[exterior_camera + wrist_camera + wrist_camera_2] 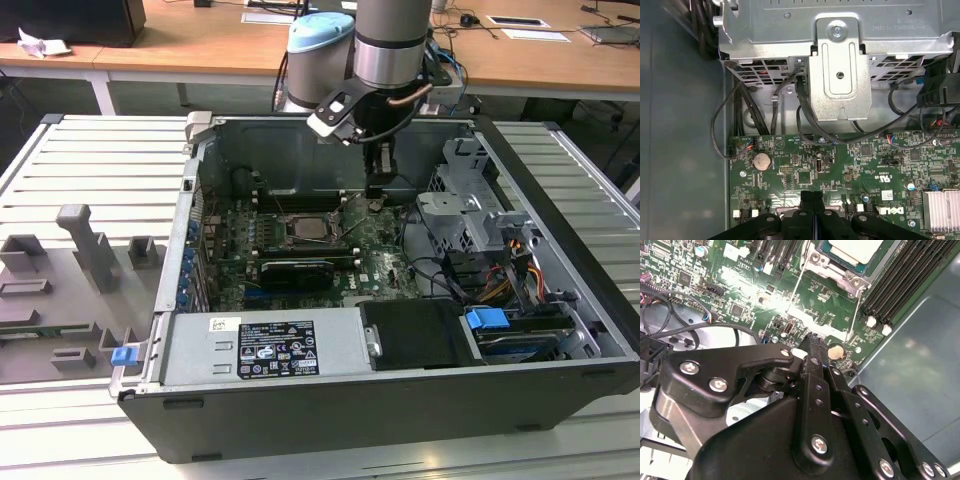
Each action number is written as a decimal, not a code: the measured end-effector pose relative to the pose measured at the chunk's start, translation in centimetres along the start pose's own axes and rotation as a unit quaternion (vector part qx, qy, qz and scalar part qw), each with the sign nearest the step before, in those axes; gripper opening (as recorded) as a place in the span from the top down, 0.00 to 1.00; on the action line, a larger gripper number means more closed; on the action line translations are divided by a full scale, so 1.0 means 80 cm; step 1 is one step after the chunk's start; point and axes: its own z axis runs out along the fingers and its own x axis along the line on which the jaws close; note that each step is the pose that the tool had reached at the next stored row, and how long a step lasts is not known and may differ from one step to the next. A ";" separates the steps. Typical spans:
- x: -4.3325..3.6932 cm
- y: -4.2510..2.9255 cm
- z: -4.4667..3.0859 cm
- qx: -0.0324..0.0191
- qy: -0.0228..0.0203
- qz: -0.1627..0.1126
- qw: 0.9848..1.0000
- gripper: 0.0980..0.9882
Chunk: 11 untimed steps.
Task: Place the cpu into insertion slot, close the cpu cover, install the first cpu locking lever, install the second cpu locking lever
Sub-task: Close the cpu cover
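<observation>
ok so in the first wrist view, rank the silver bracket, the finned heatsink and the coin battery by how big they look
1. silver bracket, largest, though it likely sits nearer the camera than the other two
2. finned heatsink, partly cut off at the picture's edge
3. coin battery, clearly smallest

The cpu (855, 247) lies flat in the slot (313, 228) on the green board, with its pale silver face up. The cover (835, 272), a thin grey metal frame, lies down around the chip's edge. Two thin wire levers (800, 282) (856, 312) reach from the socket out over the board. I cannot tell if they are latched.
</observation>
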 end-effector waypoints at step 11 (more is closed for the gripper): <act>0.000 0.0102 0.0140 0.000 0.000 -0.001 1.000 0.99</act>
